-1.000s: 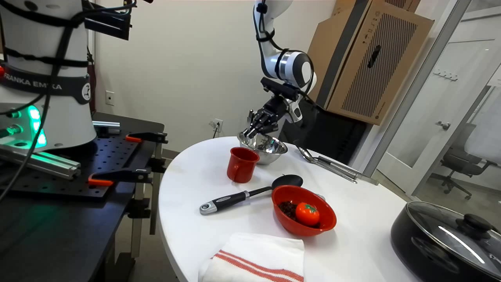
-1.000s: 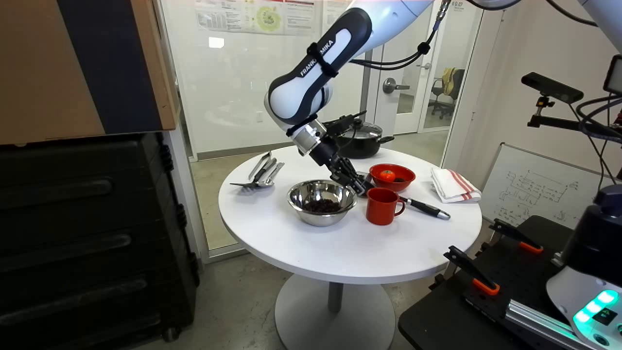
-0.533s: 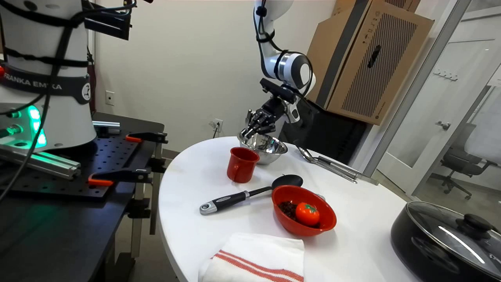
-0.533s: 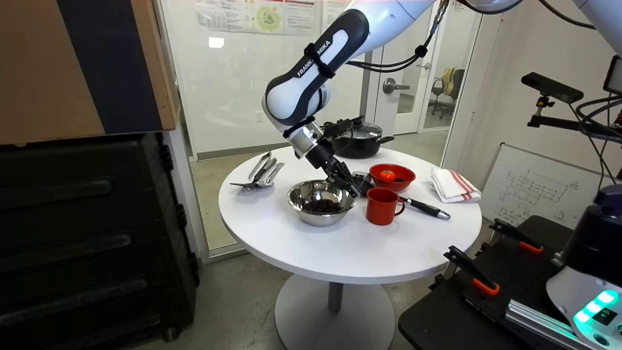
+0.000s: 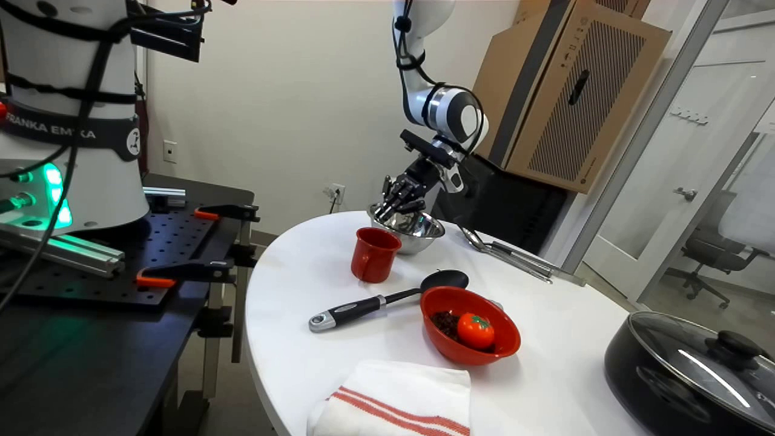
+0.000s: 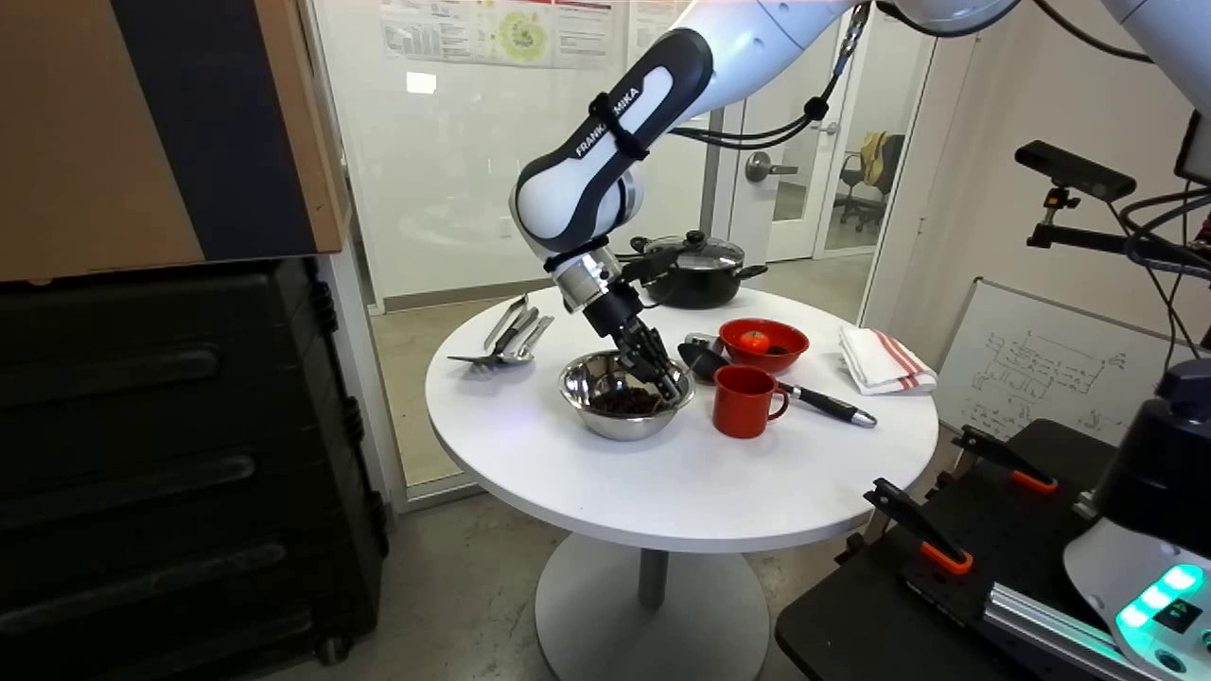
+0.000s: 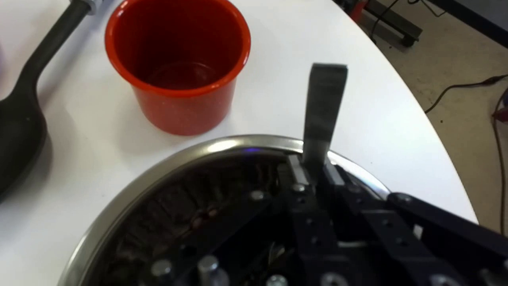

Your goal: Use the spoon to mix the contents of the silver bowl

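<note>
One flat metal handle (image 7: 325, 103) in grasp over the silver bowl (image 6: 624, 430): set to mix, mixing unconfirmed.

The bowl stands upright on the white table (image 6: 530, 454), dark pieces (image 6: 626, 401) lying in its bottom; from their look I can't tell whether any stirring is done. My gripper (image 7: 315, 169) reaches over the bowl's mouth and pinches that handle, which I judge to be the spoon's; the scoop end is hidden from me. So picking up and bringing over look finished, and what's left, I reckon, is sweeping through the pieces. In the wrist view the handle shows across the rim at one o'clock, the red cup (image 7: 182, 107) sits just beside the bowl between eleven and twelve, and a black serving spoon (image 7: 18, 135) lies at ten.
</note>
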Tool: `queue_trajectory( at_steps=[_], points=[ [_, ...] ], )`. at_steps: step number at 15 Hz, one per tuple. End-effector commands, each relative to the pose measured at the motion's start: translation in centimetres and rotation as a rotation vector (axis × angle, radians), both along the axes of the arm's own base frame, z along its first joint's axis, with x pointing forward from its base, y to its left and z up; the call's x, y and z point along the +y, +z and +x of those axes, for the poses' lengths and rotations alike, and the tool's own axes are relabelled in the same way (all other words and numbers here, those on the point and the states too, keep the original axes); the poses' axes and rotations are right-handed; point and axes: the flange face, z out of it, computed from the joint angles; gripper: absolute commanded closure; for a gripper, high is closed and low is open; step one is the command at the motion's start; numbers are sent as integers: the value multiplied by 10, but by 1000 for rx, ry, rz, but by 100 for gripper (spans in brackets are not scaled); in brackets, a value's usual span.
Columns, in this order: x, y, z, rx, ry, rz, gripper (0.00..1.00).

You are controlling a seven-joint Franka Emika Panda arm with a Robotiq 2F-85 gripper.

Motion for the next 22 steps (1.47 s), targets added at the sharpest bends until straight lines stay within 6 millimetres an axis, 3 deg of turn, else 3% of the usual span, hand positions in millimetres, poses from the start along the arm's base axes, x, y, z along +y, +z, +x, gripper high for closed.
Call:
queue_trajectory(
  at_steps=[1, 9, 16, 22],
  points=[
    [5, 2, 11, -63, -33, 54, 97],
    [4, 6, 22, -148, -27, 73, 97],
    [-6, 20, 32, -242, 30, 27, 97],
    [-17, 25, 24, -178, 122, -114, 97]
  ],
)
